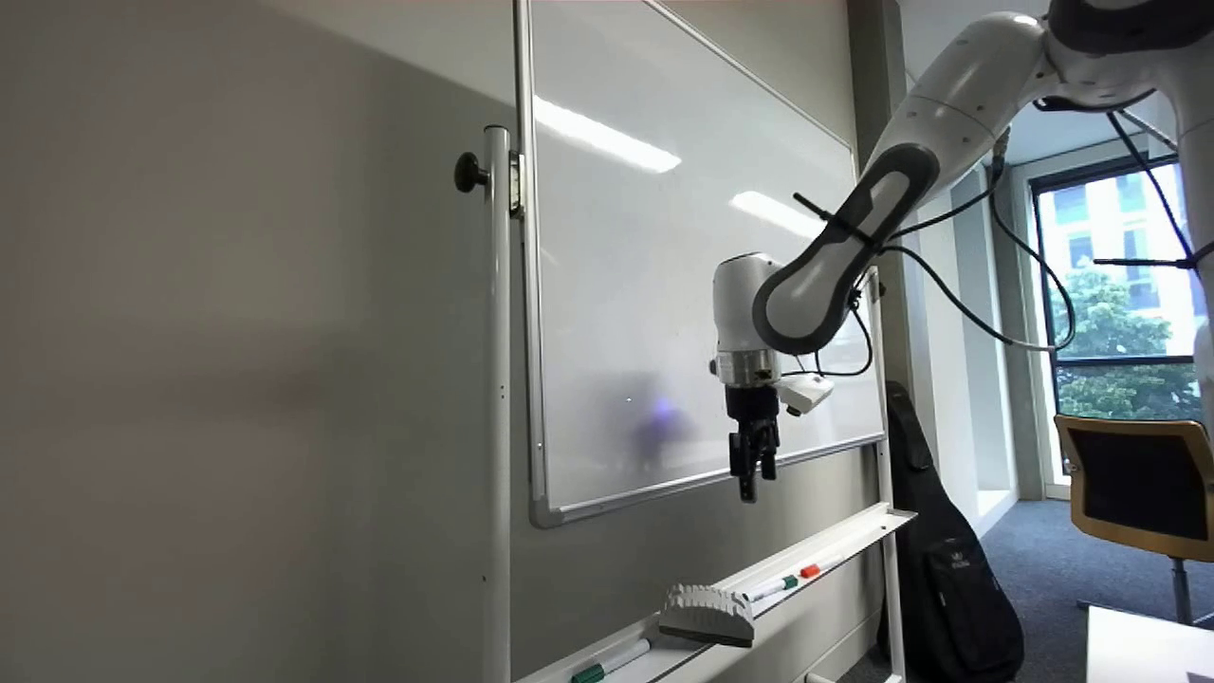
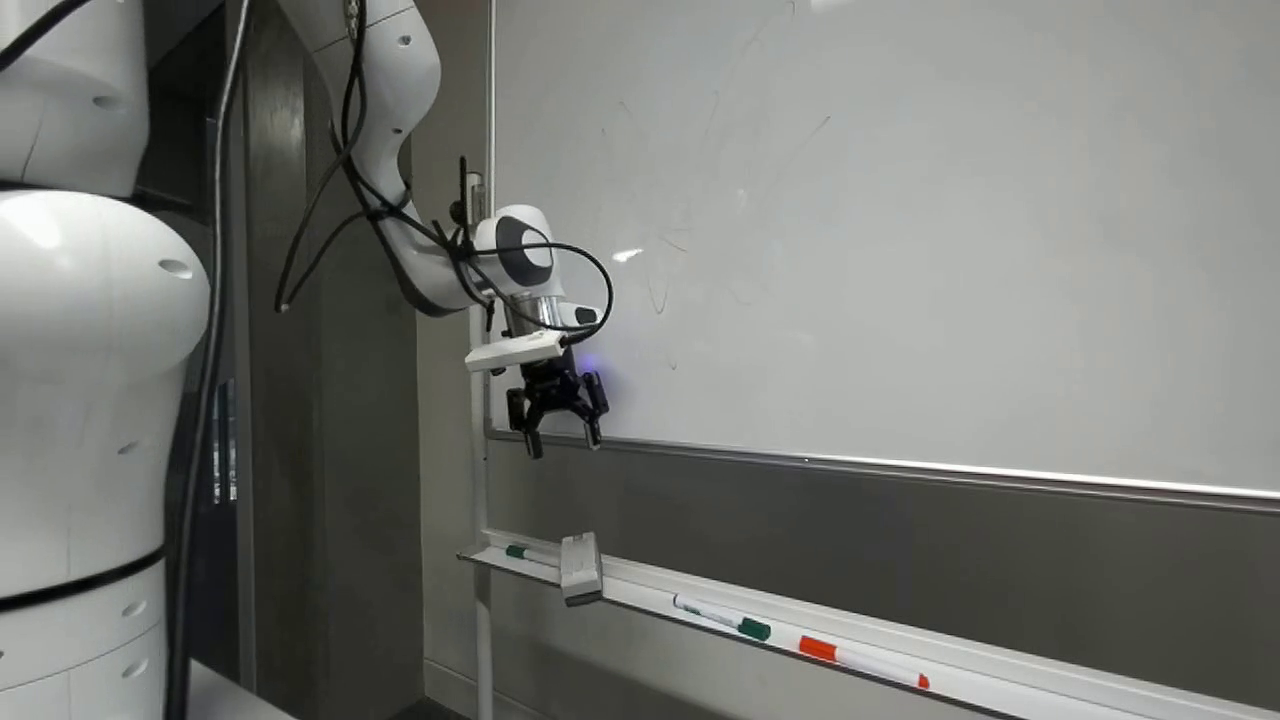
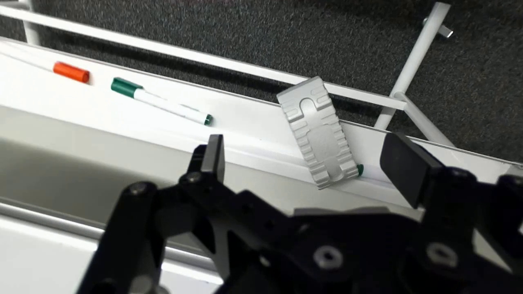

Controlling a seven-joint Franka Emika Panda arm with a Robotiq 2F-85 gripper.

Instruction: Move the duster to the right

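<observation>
The duster is a small oblong block with a ridged pale grey top. It shows in both exterior views (image 1: pixel 707 615) (image 2: pixel 581 566) and in the wrist view (image 3: pixel 320 134). It lies slanted across the narrow white tray (image 2: pixel 640 588), with one end sticking out past the tray's front edge. My gripper (image 2: pixel 564 445) is open and empty, pointing down well above the tray and the duster. In the wrist view the duster shows between and beyond the two spread fingers of the gripper (image 3: pixel 306 163), not touching them.
A green-capped marker (image 3: pixel 163 105) and a red-capped marker (image 2: pixel 865 662) lie along the tray. Another green marker (image 1: pixel 612 662) lies partly under or against the duster. The whiteboard (image 2: pixel 900 250) rises behind, its lower rim (image 2: pixel 900 470) above the tray. A frame post (image 1: pixel 498 398) stands at one end.
</observation>
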